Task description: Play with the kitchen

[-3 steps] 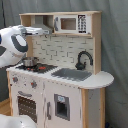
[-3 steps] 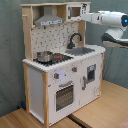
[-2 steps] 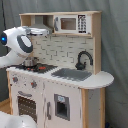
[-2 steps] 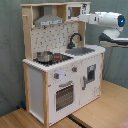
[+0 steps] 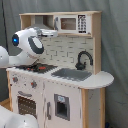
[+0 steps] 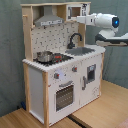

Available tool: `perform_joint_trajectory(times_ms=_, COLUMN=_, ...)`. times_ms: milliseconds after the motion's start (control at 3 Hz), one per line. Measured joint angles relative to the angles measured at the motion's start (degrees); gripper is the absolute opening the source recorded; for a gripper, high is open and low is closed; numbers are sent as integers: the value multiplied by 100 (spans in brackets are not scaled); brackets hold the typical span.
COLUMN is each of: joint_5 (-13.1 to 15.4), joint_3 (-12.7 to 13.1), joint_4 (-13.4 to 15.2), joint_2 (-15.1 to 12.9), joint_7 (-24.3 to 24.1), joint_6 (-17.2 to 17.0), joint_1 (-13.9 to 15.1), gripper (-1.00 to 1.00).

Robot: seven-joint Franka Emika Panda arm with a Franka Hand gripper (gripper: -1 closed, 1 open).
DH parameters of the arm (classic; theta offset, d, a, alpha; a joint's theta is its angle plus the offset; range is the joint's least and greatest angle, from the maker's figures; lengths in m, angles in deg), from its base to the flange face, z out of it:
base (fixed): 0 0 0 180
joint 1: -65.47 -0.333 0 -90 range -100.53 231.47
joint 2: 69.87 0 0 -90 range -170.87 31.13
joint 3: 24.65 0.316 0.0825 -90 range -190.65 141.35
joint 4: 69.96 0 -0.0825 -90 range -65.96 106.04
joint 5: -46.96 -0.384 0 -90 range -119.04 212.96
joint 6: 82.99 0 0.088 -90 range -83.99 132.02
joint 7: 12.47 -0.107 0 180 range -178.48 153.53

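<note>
Reaching high, the arm has its tool (image 6: 80, 19) up at the kitchen (image 6: 60, 65), level with the hood (image 6: 49, 21) and microwave cabinet; whether the tool is spread or pinched, I cannot tell. Nothing looks handled yet: pot (image 6: 44, 56) below on the stove, oven shut. Kitchen stands upright, tall, front facing outward.

The white arm (image 6: 102, 21) reaches out level, its wrist end high; a blue light glows on one joint (image 5: 16, 40).
</note>
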Motion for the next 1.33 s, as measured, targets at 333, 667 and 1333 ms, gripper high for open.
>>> perform_joint_trajectory(times_ms=333, joint_5=0, joint_3=230, joint_4=-390, joint_2=-103, joint_7=0, joint_6=0, joint_1=444, gripper=100)
perform_joint_trajectory(times_ms=667, joint_5=0, joint_3=477, joint_4=-734, joint_2=-210, joint_7=0, joint_6=0, joint_1=909, gripper=100)
perform_joint_trajectory(times_ms=1333, joint_5=-8, joint_3=1167, joint_4=-1210, joint_2=-248, joint_7=-135, joint_6=-9, joint_1=1741, gripper=100)
